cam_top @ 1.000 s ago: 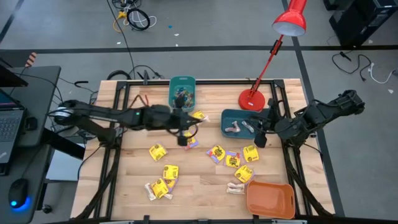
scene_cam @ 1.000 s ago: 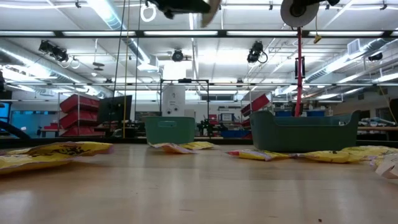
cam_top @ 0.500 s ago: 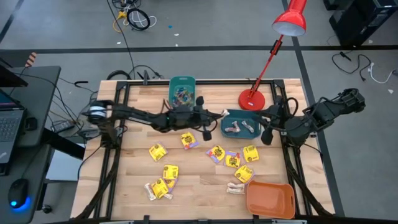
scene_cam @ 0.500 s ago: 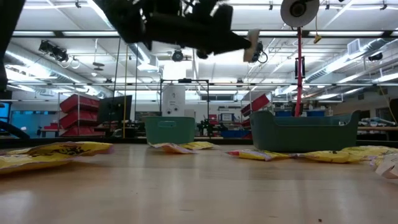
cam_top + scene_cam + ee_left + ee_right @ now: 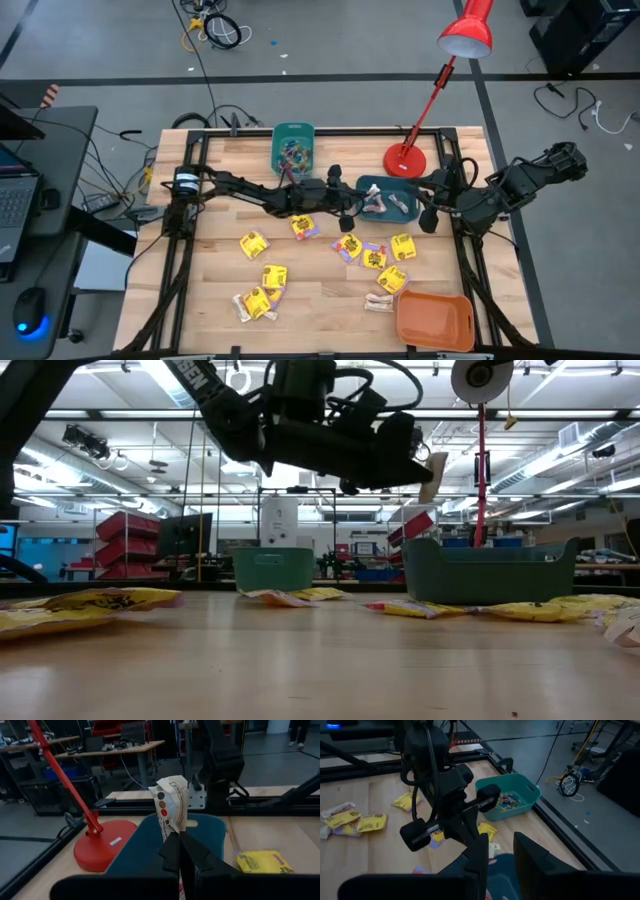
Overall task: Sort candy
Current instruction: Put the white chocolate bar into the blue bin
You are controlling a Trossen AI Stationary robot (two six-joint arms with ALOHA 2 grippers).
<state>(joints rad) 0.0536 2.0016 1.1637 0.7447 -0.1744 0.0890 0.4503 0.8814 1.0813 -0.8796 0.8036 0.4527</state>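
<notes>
Between the left gripper's [image 5: 179,851] clenched fingers stands one pale stick-shaped candy [image 5: 170,806] in a crinkled wrapper with coloured dots, held upright just above the dark teal bin's [image 5: 404,188] near rim. Below and behind that gripper, about ten flat square yellow packets [image 5: 253,244] lie scattered on the wooden table [image 5: 220,275]. Three plastic bins show: two teal, one orange [image 5: 434,320]. Beside the dark teal bin the right gripper [image 5: 500,852] hovers, jaws parted, holding nothing.

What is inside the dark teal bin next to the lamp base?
In the dark teal bin, a few pale stick-shaped candies show. The left gripper, shut on another stick candy, covers the bin's left end.
</notes>
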